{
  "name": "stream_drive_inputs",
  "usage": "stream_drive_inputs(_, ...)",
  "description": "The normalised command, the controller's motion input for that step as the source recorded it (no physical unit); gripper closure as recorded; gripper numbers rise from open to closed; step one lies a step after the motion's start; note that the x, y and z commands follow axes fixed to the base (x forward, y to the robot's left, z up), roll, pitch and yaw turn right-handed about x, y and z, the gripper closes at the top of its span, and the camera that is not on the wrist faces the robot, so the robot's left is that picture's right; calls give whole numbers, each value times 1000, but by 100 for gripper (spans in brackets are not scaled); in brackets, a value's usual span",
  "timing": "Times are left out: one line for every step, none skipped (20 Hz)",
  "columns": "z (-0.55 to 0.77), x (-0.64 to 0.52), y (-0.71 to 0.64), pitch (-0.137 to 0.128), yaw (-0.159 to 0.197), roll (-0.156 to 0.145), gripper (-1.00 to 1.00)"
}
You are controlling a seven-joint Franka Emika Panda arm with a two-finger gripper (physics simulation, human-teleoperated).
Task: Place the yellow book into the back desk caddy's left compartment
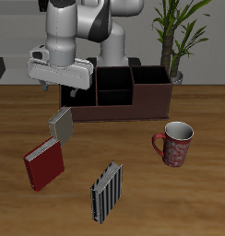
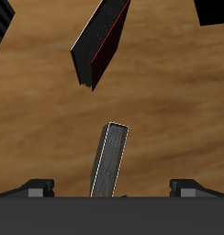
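The yellow book (image 1: 61, 124) is small and grey-tan. It stands tilted on the table in front of the back desk caddy (image 1: 133, 100), a long dark maroon box with black dividers. My gripper (image 1: 61, 92) hangs just above the book, with its fingers spread wide on either side and not touching it. In the wrist view the book's thin edge (image 2: 109, 161) shows between the two fingers (image 2: 36, 188). The gripper (image 2: 112, 190) is open there. The caddy's left compartment (image 1: 89, 81) is the end section just behind my gripper, and my hand partly hides it.
A red book (image 1: 43, 164) lies nearer the table's front edge and also shows in the wrist view (image 2: 100, 41). A black-and-white striped book (image 1: 107, 192) stands upright near the front. A red mug (image 1: 175, 143) stands in front of the caddy's other end. A potted plant (image 1: 174, 41) is behind the caddy.
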Motion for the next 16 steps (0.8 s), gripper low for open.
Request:
stream_drive_inputs(-54,148,-123,3,-67,-46,-100)
stream_drive_inputs(-143,207,18,-6,-53,18,-100)
stream_drive_inputs(-64,34,24,2,-23,11,-100)
stream_drive_inputs(-112,89,-121,1,-41,-53,-100)
stream_drive_inputs(-117,90,-30,2,-16,51,-100)
stream_drive_inputs(-201,140,-279,13,-54,-11,-100)
stream_drive_inputs(-35,-9,-5,10,-24,5,-100)
stream_drive_inputs(-222,150,-329,14,-96,25,-100)
stream_drive_inputs(-6,-16,77,0,0,0,-100)
stream_drive_inputs(-74,15,-105,14,-41,-10,-100)
stream_drive_inputs(-178,40,-102,-11,-64,-14,-100)
stream_drive_inputs(-246,98,-143,-11,23,7,-100)
stream_drive_inputs(-237,58,-178,20,-48,-48,-100)
stream_drive_inputs(-268,83,-116,39,-58,-16,-100)
stream_drive_inputs(-254,46,-188,34,-113,25,-100)
stream_drive_inputs(-284,33,-170,39,-83,-38,-100)
